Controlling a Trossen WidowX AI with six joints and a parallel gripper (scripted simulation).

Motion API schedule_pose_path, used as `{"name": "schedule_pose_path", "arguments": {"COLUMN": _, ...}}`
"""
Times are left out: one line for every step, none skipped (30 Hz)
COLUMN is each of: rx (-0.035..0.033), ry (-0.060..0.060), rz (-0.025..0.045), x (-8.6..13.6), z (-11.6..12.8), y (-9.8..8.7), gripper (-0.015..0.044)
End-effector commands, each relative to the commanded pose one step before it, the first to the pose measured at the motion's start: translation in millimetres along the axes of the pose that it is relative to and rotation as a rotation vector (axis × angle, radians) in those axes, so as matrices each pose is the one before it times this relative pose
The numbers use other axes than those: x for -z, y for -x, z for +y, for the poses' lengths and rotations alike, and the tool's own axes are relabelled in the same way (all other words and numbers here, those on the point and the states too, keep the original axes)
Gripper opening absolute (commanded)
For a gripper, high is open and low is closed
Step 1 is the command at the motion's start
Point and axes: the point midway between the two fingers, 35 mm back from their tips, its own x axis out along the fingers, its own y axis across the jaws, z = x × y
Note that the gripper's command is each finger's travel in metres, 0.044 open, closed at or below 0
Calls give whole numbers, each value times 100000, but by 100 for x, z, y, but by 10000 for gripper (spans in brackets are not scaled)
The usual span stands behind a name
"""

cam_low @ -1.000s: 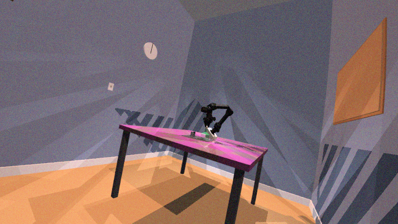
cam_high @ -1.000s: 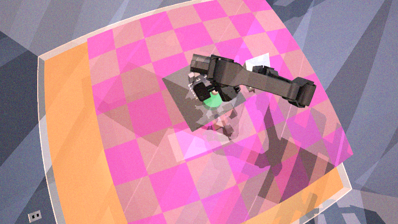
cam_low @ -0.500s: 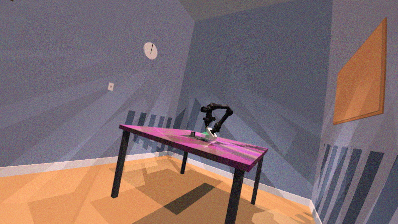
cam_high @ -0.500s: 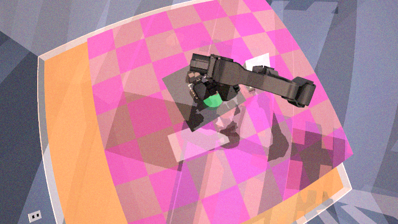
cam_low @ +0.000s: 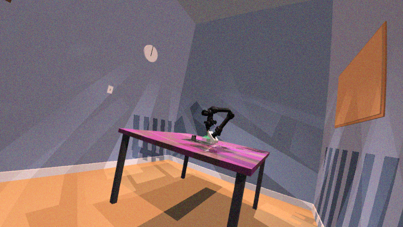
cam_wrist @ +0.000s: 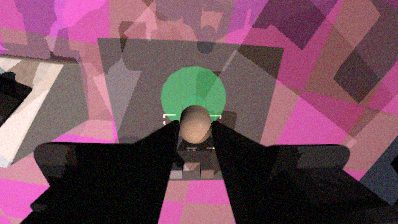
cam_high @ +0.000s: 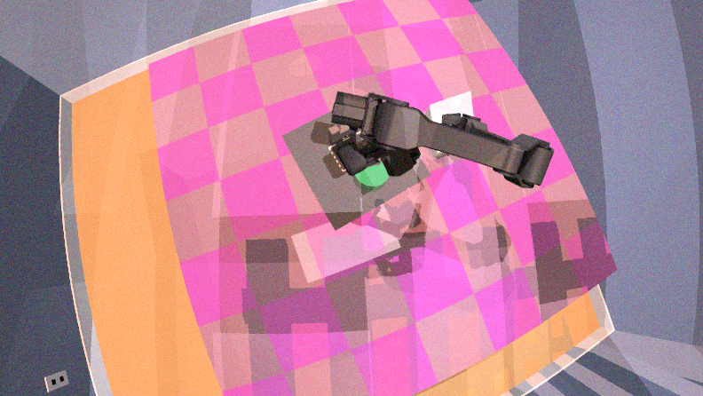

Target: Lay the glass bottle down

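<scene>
Your landmark is the grey mat (cam_high: 314,162) (cam_low: 199,141) (cam_wrist: 250,75): the green glass bottle (cam_high: 372,176) (cam_low: 206,138) (cam_wrist: 193,90) stands upright over it, its tan top (cam_wrist: 195,131) towards the wrist camera. Your jaws (cam_high: 372,160) (cam_low: 208,130) are drawn in to a narrow part-open gap, closed on the bottle's neck. Whether its base bears any weight on the mat, you can't tell. The grey U-shaped rest (cam_high: 338,130) (cam_low: 193,137) (cam_wrist: 191,170) sits towards one edge of the mat, with part of the dashed outline (cam_high: 337,160) (cam_wrist: 217,116) showing on the mat too. You'd do well to raise the bottle just enough to free its base, then tip it slowly, neck towards the rest, keeping the body in line with the outline. Watch for the neck slipping or turning in your grip, and for the heel catching the mat. Lower until neck and body are both supported, then open gently and back off without dragging. As for containers, the bottle is the one that matters; you can't make out any contents.
</scene>
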Motion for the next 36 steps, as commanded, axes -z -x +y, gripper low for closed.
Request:
{"name": "schedule_pose_path", "arguments": {"rx": 0, "ry": 1, "rz": 7, "x": 124, "z": 0, "y": 42, "gripper": 118}}
{"name": "schedule_pose_path", "arguments": {"rx": -1, "ry": 0, "rz": 7, "x": 124, "z": 0, "y": 40, "gripper": 118}}
{"name": "schedule_pose_path", "arguments": {"rx": -4, "ry": -4, "rz": 2, "x": 126, "z": -1, "y": 39, "gripper": 118}}
{"name": "schedule_pose_path", "arguments": {"rx": -4, "ry": -6, "rz": -10, "x": 127, "z": -1, "y": 39, "gripper": 118}}
{"name": "schedule_pose_path", "arguments": {"rx": -4, "ry": -7, "rz": -27, "x": 128, "z": -2, "y": 38, "gripper": 118}}
{"name": "schedule_pose_path", "arguments": {"rx": -3, "ry": -6, "rz": -49, "x": 128, "z": -2, "y": 37, "gripper": 118}}
{"name": "schedule_pose_path", "arguments": {"rx": -2, "ry": -5, "rz": -73, "x": 129, "z": -2, "y": 37, "gripper": 118}}
{"name": "schedule_pose_path", "arguments": {"rx": -3, "ry": -5, "rz": -102, "x": 131, "z": -2, "y": 35, "gripper": 118}}
{"name": "schedule_pose_path", "arguments": {"rx": -4, "ry": -6, "rz": -134, "x": 91, "z": -1, "y": 23, "gripper": 118}}
{"name": "schedule_pose_path", "arguments": {"rx": -3, "ry": -6, "rz": -165, "x": 51, "z": -1, "y": 12, "gripper": 118}}
{"name": "schedule_pose_path", "arguments": {"rx": 1, "ry": -3, "rz": -188, "x": 55, "z": -1, "y": 12, "gripper": 118}}
{"name": "schedule_pose_path", "arguments": {"rx": 3, "ry": 0, "rz": -202, "x": 54, "z": -1, "y": 12, "gripper": 118}}
{"name": "schedule_pose_path", "arguments": {"rx": 4, "ry": 2, "rz": -209, "x": 52, "z": -1, "y": 12, "gripper": 118}}
{"name": "schedule_pose_path", "arguments": {"rx": 2, "ry": 2, "rz": -210, "x": 50, "z": 0, "y": 11, "gripper": 118}}
{"name": "schedule_pose_path", "arguments": {"rx": 0, "ry": 1, "rz": -209, "x": 50, "z": 0, "y": 11, "gripper": 118}}
{"name": "schedule_pose_path", "arguments": {"rx": -1, "ry": 0, "rz": -208, "x": 50, "z": 0, "y": 11, "gripper": 118}}
{"name": "schedule_pose_path", "arguments": {"rx": -2, "ry": -1, "rz": -207, "x": 51, "z": 0, "y": 11, "gripper": 118}}
{"name": "schedule_pose_path", "arguments": {"rx": -3, "ry": -2, "rz": -207, "x": 51, "z": 0, "y": 11, "gripper": 118}}
{"name": "schedule_pose_path", "arguments": {"rx": -3, "ry": -1, "rz": -206, "x": 51, "z": 0, "y": 11, "gripper": 118}}
{"name": "schedule_pose_path", "arguments": {"rx": -3, "ry": -1, "rz": -205, "x": 51, "z": 0, "y": 11, "gripper": 118}}
{"name": "schedule_pose_path", "arguments": {"rx": -3, "ry": -1, "rz": -205, "x": 51, "z": 0, "y": 11, "gripper": 118}}
{"name": "schedule_pose_path", "arguments": {"rx": -3, "ry": -2, "rz": -204, "x": 51, "z": 0, "y": 11, "gripper": 118}}
{"name": "schedule_pose_path", "arguments": {"rx": -3, "ry": -3, "rz": -203, "x": 51, "z": 0, "y": 11, "gripper": 118}}
{"name": "schedule_pose_path", "arguments": {"rx": -3, "ry": -5, "rz": -203, "x": 52, "z": 0, "y": 11, "gripper": 118}}
{"name": "schedule_pose_path", "arguments": {"rx": -3, "ry": -6, "rz": -202, "x": 52, "z": 0, "y": 11, "gripper": 118}}
{"name": "schedule_pose_path", "arguments": {"rx": -2, "ry": -8, "rz": -202, "x": 52, "z": 0, "y": 11, "gripper": 118}}
{"name": "schedule_pose_path", "arguments": {"rx": -2, "ry": -10, "rz": -201, "x": 52, "z": 0, "y": 11, "gripper": 118}}
{"name": "schedule_pose_path", "arguments": {"rx": -2, "ry": -12, "rz": -201, "x": 52, "z": 0, "y": 11, "gripper": 118}}
{"name": "schedule_pose_path", "arguments": {"rx": -1, "ry": -15, "rz": -201, "x": 52, "z": 0, "y": 11, "gripper": 118}}
{"name": "schedule_pose_path", "arguments": {"rx": -1, "ry": -17, "rz": -201, "x": 53, "z": 0, "y": 11, "gripper": 118}}
{"name": "schedule_pose_path", "arguments": {"rx": 0, "ry": -19, "rz": -202, "x": 53, "z": 0, "y": 11, "gripper": 118}}
{"name": "schedule_pose_path", "arguments": {"rx": 0, "ry": -20, "rz": -202, "x": 53, "z": 0, "y": 11, "gripper": 118}}
{"name": "schedule_pose_path", "arguments": {"rx": 1, "ry": -20, "rz": -201, "x": 53, "z": 0, "y": 11, "gripper": 118}}
{"name": "schedule_pose_path", "arguments": {"rx": 2, "ry": -21, "rz": -201, "x": 53, "z": 0, "y": 11, "gripper": 118}}
{"name": "schedule_pose_path", "arguments": {"rx": 2, "ry": -22, "rz": -200, "x": 53, "z": 0, "y": 11, "gripper": 118}}
{"name": "schedule_pose_path", "arguments": {"rx": 2, "ry": -22, "rz": -200, "x": 53, "z": 0, "y": 11, "gripper": 118}}
